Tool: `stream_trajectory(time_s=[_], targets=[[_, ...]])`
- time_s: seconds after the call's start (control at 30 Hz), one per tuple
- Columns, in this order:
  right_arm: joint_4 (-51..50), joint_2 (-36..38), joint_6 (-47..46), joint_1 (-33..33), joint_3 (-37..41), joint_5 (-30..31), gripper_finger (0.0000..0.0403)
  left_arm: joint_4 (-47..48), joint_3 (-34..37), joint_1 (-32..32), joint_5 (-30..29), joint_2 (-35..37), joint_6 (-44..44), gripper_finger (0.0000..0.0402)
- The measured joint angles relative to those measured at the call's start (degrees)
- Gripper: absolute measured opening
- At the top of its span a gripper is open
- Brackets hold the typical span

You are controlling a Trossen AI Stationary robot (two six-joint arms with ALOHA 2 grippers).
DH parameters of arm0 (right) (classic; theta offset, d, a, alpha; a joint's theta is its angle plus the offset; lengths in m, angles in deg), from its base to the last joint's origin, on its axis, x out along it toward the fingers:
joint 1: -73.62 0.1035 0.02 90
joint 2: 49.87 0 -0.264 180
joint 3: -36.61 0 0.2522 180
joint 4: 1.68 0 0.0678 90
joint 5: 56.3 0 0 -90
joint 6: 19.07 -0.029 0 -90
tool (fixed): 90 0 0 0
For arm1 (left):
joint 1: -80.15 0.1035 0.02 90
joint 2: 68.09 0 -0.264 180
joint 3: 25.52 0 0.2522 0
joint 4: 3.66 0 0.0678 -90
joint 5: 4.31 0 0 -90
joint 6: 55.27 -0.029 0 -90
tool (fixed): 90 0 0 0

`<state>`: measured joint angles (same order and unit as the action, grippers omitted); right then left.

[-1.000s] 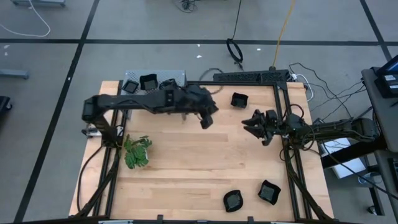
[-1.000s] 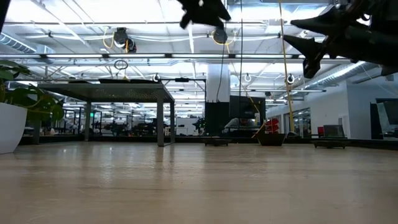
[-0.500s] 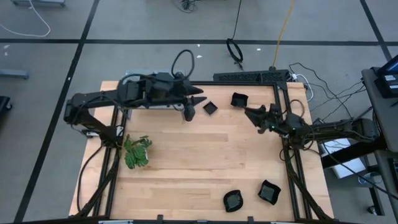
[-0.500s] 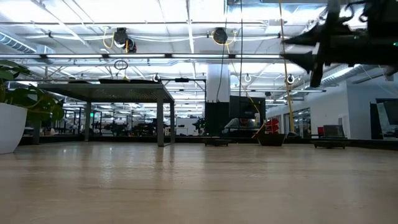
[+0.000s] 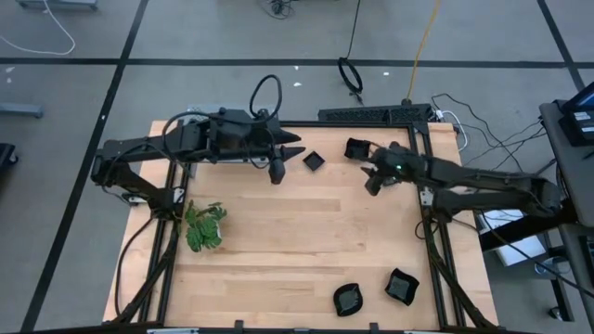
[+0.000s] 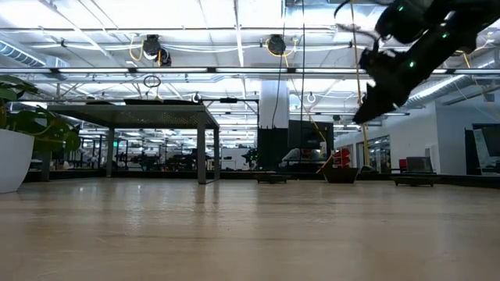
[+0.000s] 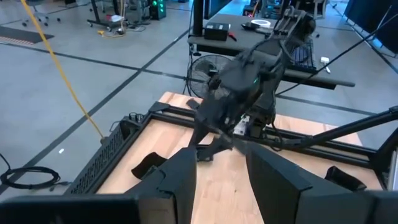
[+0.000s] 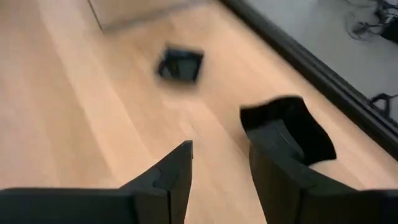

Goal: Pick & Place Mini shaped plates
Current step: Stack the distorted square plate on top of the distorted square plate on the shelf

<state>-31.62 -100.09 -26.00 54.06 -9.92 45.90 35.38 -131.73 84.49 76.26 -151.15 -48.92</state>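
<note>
Several small glossy black plates lie flat on the wooden table. One plate (image 5: 314,160) and another (image 5: 357,148) sit near the far edge, and two more (image 5: 348,299) (image 5: 401,286) sit near the near right corner. My left gripper (image 5: 288,153) hovers open just left of the first plate. My right gripper (image 5: 370,178) is open and hangs above the table, just on the near side of the second plate. In the right wrist view that plate (image 8: 292,127) lies partly behind one finger, and the other plate (image 8: 179,64) lies farther off.
A green leafy plant (image 5: 204,227) stands at the table's left side. The left arm covers most of the grey shelf (image 5: 200,116) at the far left corner. A black frame rail (image 5: 376,114) runs along the far edge. Bare wood (image 5: 297,241) fills the table's middle.
My left arm has drawn back from the table's middle toward the far left corner, and a plate now shows where its gripper was. My right gripper has swung toward the far edge, tipping down over the plate there.
</note>
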Motion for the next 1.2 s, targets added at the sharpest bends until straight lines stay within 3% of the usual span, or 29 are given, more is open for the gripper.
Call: stream_trajectory(time_s=[0.2,0.3,0.4,0.57,0.9,1.07,1.2], targets=[[3.9,-10.0,11.2,-3.1,-0.1,1.4,0.0187,0.0,0.0,0.0,0.0,0.0,-0.1,0.0145],[11.0,-15.0,17.1,-4.4,-0.1,4.3,0.0205,0.0,0.0,0.0,0.0,0.0,-0.1,0.0145],[17.5,-19.8,21.4,-5.7,-0.1,3.0,0.0216,0.0,0.0,0.0,0.0,0.0,-0.1,0.0145],[22.9,-26.3,21.6,-8.1,-0.2,-0.4,0.0219,0.2,0.0,0.0,0.0,0.0,0.1,0.0145],[26.2,-36.7,21.4,-12.0,-0.2,-0.2,0.0218,0.2,0.0,0.0,0.0,0.0,-0.1,0.0145],[25.5,-37.8,20.9,-11.4,-0.3,-0.3,0.0185,0.2,0.0,0.0,0.0,0.0,-0.1,0.0145],[24.5,-37.2,19.2,-9.6,-0.2,-0.3,0.0117,0.2,0.0,0.0,0.0,0.0,-0.1,0.0145]])
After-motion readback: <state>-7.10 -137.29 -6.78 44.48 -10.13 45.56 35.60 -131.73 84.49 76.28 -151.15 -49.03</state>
